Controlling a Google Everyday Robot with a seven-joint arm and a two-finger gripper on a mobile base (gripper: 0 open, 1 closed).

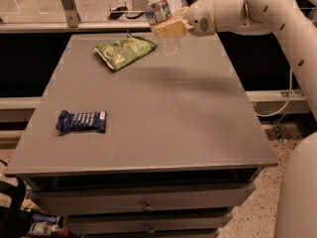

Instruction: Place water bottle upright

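Observation:
The water bottle (159, 15) is a clear ribbed plastic bottle with a white label with red-blue print near its top. It stands nearly upright, tilted slightly left, above the far edge of the grey table (148, 118). My gripper (167, 29) reaches in from the right on a white arm and is shut on the bottle's middle with its tan fingers (171, 29). The bottle's base hangs just above the tabletop. Its cap is cut off by the top of the view.
A green snack bag (124, 50) lies at the table's far left, just left of the bottle. A dark blue snack packet (81, 121) lies near the left edge. Drawers sit below the table's front edge. A rail runs behind the table.

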